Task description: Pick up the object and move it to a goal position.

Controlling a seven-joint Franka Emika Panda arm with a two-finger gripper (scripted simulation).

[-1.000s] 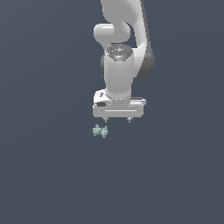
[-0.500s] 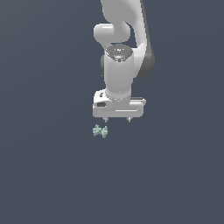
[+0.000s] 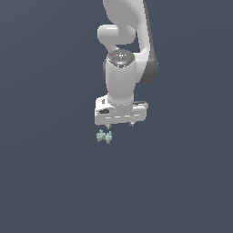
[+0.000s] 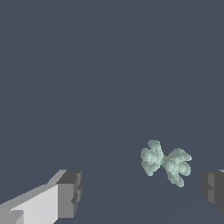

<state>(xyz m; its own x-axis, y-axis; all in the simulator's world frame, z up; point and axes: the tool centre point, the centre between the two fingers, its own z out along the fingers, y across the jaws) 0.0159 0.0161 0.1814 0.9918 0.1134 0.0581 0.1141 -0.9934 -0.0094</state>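
In the wrist view, going left to right, one finger (image 4: 70, 192) shows its dark pad at one side, then bare tabletop (image 4: 109, 78), then the object (image 4: 166, 162), then the dark tip of the other finger at the far edge; the fingers are spread wide with nothing between them but the object, which lies nearer the second finger than the first and touches neither. In the exterior view the object (image 3: 104, 136) lies on the tabletop just below the gripper (image 3: 119, 124), towards the exterior view's left of its middle, and the fingertips hang close above it without contact. It is a tiny pale mint-green lump, much smaller than the gripper: two knobbly clusters of lobes joined by a thinner waist. From its size I would judge it very light, so lifting should ask little force; the worry is rather that a light, uneven thing may roll or skid aside when the first pad reaches it. It looks stiff, though the pictures cannot settle that. Its bumpy surface gives the pads few flat faces, so a pinch on a single lobe may slip or twist. The better hold, I think, is across the middle, with the pads closing on the waist or on both clusters at once, after centring the gripper so that both pads meet it together.
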